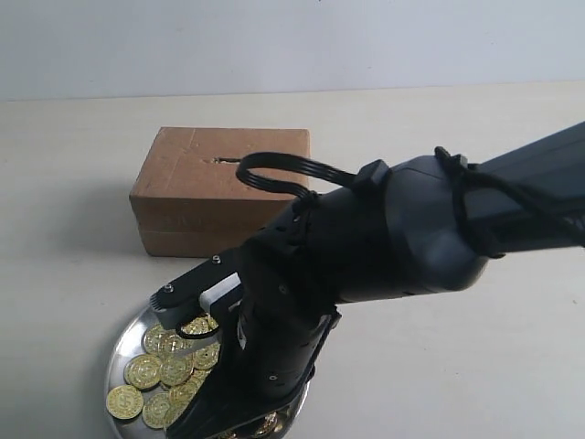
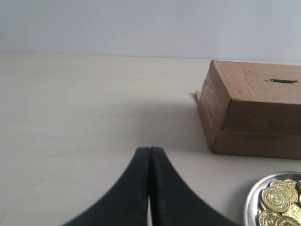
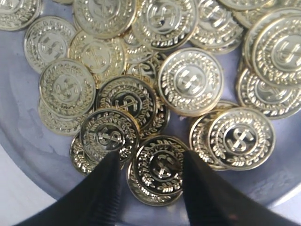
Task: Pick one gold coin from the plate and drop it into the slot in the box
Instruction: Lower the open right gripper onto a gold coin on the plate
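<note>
The silver plate (image 1: 117, 352) holds several gold coins (image 1: 169, 370) at the front left. In the right wrist view, my right gripper (image 3: 149, 157) is open just above the plate (image 3: 28, 146). Its black fingertips (image 3: 109, 165) straddle one flat gold coin (image 3: 162, 167) near the rim, with a small gap at one side. The right arm (image 1: 384, 229) hides the gripper's tips in the exterior view. Behind the plate stands the brown cardboard box (image 1: 219, 187), with the box slot (image 1: 226, 160) in its top. My left gripper (image 2: 150, 149) is shut and empty over bare table, with the box (image 2: 256, 113) off to its right.
The coins overlap in a loose heap (image 3: 188, 80), and some lie partly under the straddled one. A black cable loop (image 1: 274, 169) arches over the right arm in front of the box. Pale table (image 2: 84, 108) stretches to a white wall.
</note>
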Controlling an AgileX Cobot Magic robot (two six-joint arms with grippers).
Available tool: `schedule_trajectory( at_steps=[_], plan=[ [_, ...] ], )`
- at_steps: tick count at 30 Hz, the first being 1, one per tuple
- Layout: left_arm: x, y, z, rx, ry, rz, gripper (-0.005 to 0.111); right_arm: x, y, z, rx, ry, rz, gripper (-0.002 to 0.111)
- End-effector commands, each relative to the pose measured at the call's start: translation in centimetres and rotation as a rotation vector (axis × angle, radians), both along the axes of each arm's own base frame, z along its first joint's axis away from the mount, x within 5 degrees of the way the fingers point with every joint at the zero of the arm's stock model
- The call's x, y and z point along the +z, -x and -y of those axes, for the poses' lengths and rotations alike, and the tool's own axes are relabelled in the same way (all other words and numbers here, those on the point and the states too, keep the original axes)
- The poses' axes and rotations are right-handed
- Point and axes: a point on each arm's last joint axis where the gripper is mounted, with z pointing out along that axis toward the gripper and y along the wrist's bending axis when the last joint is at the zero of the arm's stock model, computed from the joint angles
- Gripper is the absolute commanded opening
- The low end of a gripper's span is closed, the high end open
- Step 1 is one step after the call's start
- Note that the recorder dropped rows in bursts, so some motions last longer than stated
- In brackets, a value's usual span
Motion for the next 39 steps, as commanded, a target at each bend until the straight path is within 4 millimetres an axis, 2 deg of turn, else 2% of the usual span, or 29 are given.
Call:
schedule_trajectory(
  at_steps=[1, 6, 12, 24, 39],
  plan=[
    [0.12, 0.01, 0.0, 0.005, 0.013, 0.01, 0.0, 0.16, -0.38, 0.06, 0.008, -0.001, 0.027, 0.042],
    [0.12, 0.01, 0.0, 0.005, 0.013, 0.01, 0.0, 0.13, -0.51, 0.13, 0.006, 0.0, 0.028, 0.042],
    [0.12, 0.01, 0.0, 0.005, 0.013, 0.01, 0.0, 0.01, -0.63, 0.12, 0.005, -0.002, 0.031, 0.052],
    [0.12, 0.01, 0.0, 0.005, 0.013, 0.01, 0.0, -0.67, -0.75, 0.1, 0.001, 0.009, 0.026, 0.052],
    [0.12, 0.01, 0.0, 0.005, 0.013, 0.01, 0.0, -0.62, -0.52, 0.2, -0.013, 0.018, -0.001, 0.051]
  ],
)
